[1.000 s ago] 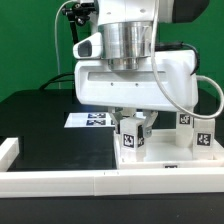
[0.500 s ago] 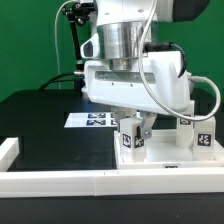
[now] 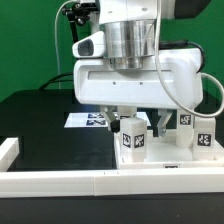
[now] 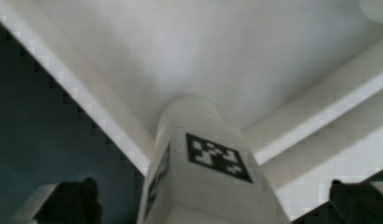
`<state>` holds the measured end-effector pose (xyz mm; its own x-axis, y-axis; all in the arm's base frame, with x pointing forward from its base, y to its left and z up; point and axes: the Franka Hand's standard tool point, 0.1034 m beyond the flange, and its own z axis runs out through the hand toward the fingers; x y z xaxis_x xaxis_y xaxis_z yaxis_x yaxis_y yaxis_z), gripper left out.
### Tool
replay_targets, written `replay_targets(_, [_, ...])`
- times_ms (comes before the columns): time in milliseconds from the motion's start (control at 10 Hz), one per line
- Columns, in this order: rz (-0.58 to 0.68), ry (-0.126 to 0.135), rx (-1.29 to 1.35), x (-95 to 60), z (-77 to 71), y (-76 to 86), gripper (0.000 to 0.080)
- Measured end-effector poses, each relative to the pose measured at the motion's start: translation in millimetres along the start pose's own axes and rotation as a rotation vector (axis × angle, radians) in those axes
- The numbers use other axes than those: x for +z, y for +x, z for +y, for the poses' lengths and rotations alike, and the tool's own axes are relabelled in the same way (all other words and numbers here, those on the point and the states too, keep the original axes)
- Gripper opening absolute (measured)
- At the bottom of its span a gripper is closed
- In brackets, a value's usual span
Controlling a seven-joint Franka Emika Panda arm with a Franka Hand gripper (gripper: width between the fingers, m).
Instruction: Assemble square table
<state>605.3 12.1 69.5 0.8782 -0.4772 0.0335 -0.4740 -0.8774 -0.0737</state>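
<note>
The white square slab (image 3: 172,160) lies at the exterior view's right, behind the rail. A white tagged post (image 3: 133,138) stands upright on its near corner. My gripper (image 3: 134,120) hangs straight over that post, one finger on each side of its top. In the wrist view the post (image 4: 206,150) rises between the dark fingertips (image 4: 67,200), with a gap on each side, so my gripper (image 4: 209,205) is open around it. The slab's white face (image 4: 223,50) fills the background. Two more tagged posts (image 3: 205,135) (image 3: 186,119) stand further right on the slab.
The long white rail (image 3: 60,180) edges the black surface along the front, with a raised end (image 3: 8,150) at the left. The marker board (image 3: 88,120) lies flat behind the hand. A camera stand (image 3: 75,30) and green wall are at the back.
The hand was turned about its upright axis half a second ago and is now back square, as it was a second ago. The post and slab stay in place.
</note>
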Motion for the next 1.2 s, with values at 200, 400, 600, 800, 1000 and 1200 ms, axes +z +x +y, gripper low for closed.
replay_targets(200, [0.001, -0.005, -0.159, 0.3, -0.9, -0.6, 0.0648])
replay_targets(400, [0.004, -0.015, -0.317, -0.1, -2.0, -0.5, 0.0649])
replay_targets(600, [0.006, -0.032, -0.494, -0.4, -3.8, -0.9, 0.0649])
replay_targets(800, [0.0, -0.038, -0.628, -0.4, -1.0, 0.3, 0.0649])
replay_targets(1000, [-0.008, -0.039, -0.76, -0.7, 1.3, 1.6, 0.0649])
replay_targets(1200, [-0.008, -0.039, -0.821, -0.6, 1.8, 1.8, 0.0649])
